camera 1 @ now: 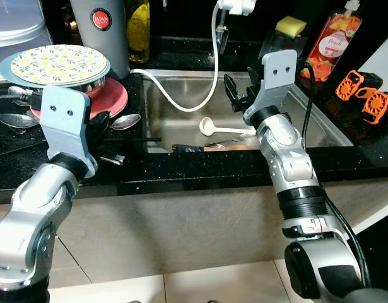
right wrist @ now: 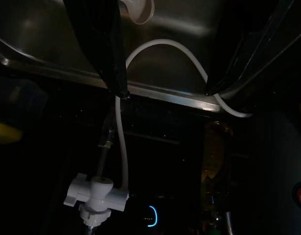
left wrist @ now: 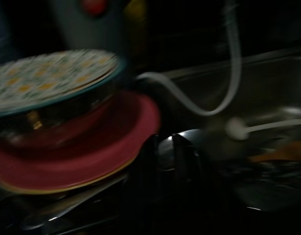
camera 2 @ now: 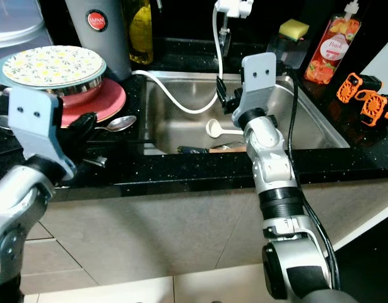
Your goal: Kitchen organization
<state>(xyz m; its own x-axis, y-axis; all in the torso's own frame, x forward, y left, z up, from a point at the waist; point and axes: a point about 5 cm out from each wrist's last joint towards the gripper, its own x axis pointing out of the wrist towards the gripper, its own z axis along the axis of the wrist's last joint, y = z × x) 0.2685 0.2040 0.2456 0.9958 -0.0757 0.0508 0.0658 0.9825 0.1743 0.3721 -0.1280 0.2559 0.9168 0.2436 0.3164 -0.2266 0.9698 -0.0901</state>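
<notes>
the counter (camera 1: 200,169) across the middle of the frame is black stone with fine glinting specks, polished. the sink (camera 1: 320,129) at centre is brushed steel, dull-shining. in it lies a white plastic ladle (camera 1: 209,125), smooth. a white hose (camera 1: 181,101), smooth and rubbery-looking, curves over the sink's left rim. at upper left, a glossy red plate (camera 1: 111,98) carries a steel bowl (camera 1: 86,83) topped by a glazed patterned plate (camera 1: 58,63). beside it a mirror-bright metal spoon (camera 1: 125,121). at upper right, a clear plastic soap bottle (camera 1: 332,41) and matt orange plastic clips (camera 1: 364,95).
</notes>
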